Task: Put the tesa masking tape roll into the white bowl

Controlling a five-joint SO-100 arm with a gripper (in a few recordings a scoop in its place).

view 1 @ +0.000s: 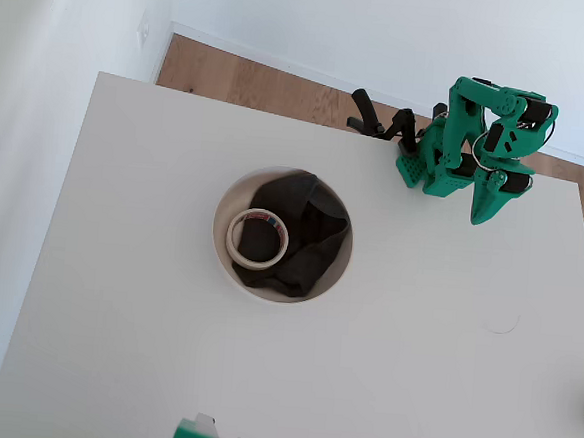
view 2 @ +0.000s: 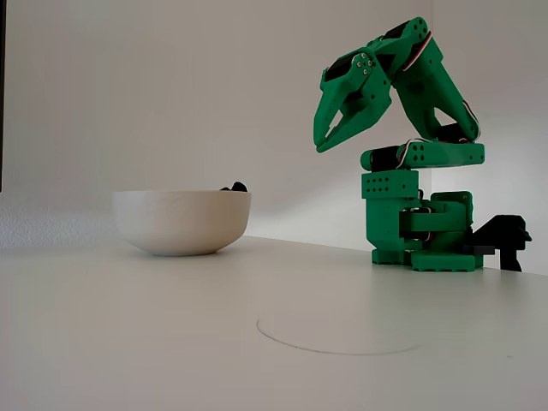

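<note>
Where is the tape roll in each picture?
Overhead view: the tape roll lies inside the white bowl on the dark cloth, left of middle.
Fixed view: the roll is hidden behind the bowl's wall; only a bit of cloth peeks over the rim.
Shared landmark: the white bowl.

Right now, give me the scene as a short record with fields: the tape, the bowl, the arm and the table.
tape roll: lies flat inside the bowl, on the dark cloth, left side in the overhead view
bowl: white, near the table's middle; cloth inside
gripper: empty, fingers close together, raised above the table, folded back near the arm's base, apart from the bowl
table: white, a faint circle marked in front of the arm
task state: tape appears already in the bowl
</note>
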